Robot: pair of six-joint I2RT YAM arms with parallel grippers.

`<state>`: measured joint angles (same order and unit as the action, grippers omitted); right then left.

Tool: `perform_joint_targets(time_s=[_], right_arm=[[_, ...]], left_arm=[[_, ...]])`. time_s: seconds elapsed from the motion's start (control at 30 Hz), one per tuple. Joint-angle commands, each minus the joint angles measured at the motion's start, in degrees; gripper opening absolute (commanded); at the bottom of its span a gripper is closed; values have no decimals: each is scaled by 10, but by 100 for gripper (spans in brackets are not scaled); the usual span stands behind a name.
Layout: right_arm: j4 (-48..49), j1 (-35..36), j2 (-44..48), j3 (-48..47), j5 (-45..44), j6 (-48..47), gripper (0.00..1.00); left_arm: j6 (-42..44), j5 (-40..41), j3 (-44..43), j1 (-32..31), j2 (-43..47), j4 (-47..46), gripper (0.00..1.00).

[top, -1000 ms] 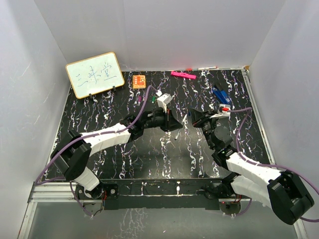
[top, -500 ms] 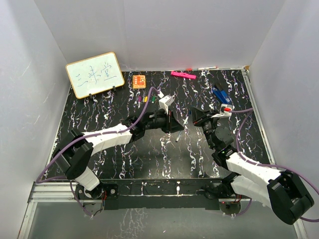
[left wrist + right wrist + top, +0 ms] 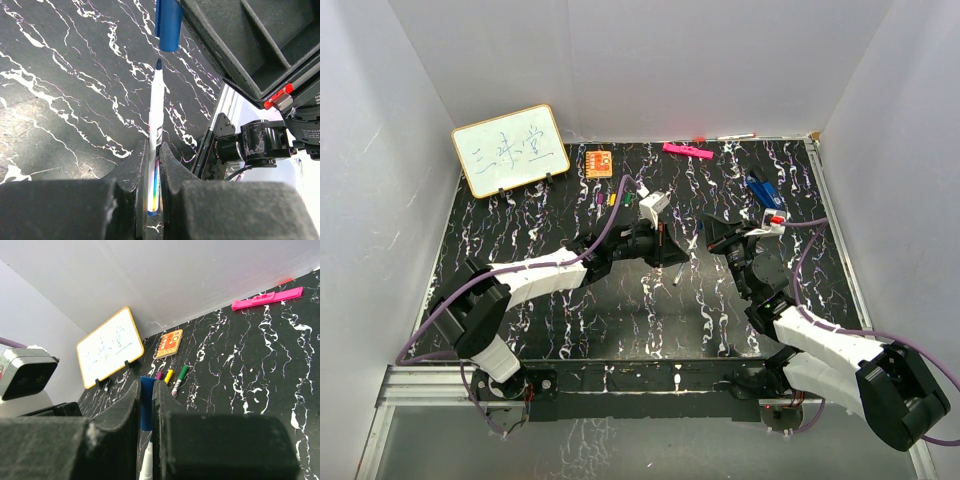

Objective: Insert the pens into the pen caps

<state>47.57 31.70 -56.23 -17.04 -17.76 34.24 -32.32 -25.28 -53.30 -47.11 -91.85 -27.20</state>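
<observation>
1. Here, over the middle of a black table point(image 3: 570, 320) veined with white, two robot arms meet tip to tip.
2. The left gripper point(image 3: 154, 150) is closed on a thin white pen point(image 3: 156, 105). Its fingers pinch the rear half, and the dark blue tip points away towards the other arm.
3. The right gripper point(image 3: 146, 395) is clamped on a short blue cap point(image 3: 168, 25), with the open end facing the pen.
4. The pen tip sits just short of the cap's mouth, close to it but not touching, and slightly to one side of its line.
5. In the right wrist view, the gripper's own dark fingers hide most of the cap; only a blue strip shows between them.
6. Beyond the left gripper, three pens point(image 3: 169, 376) with purple, yellow and green ends lie side by side on the table.
7. Near the back left corner a small whiteboard point(image 3: 510, 150) with handwriting stands tilted, and an orange card point(image 3: 599, 162) lies just beside it.
8. A flat pink bar point(image 3: 686, 151) lies along the back edge.
9. A blue stapler point(image 3: 760, 188) lies on the table just behind the right arm's wrist.
</observation>
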Motion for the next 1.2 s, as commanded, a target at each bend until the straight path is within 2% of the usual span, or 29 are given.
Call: perform_joint_targets(time_s=[0.0,0.9,1.17], right_arm=[[20,-1,11,-8,6,4,0],[12,-1,2,2,23,17,0],[30,-1,-24,-33,-3,-32,0]], left_arm=[[-2,0,-12,-3,4,-23,0],[6,21,-11,-3,18,-27,0],[11,19,-2,-3,25,-12,0]])
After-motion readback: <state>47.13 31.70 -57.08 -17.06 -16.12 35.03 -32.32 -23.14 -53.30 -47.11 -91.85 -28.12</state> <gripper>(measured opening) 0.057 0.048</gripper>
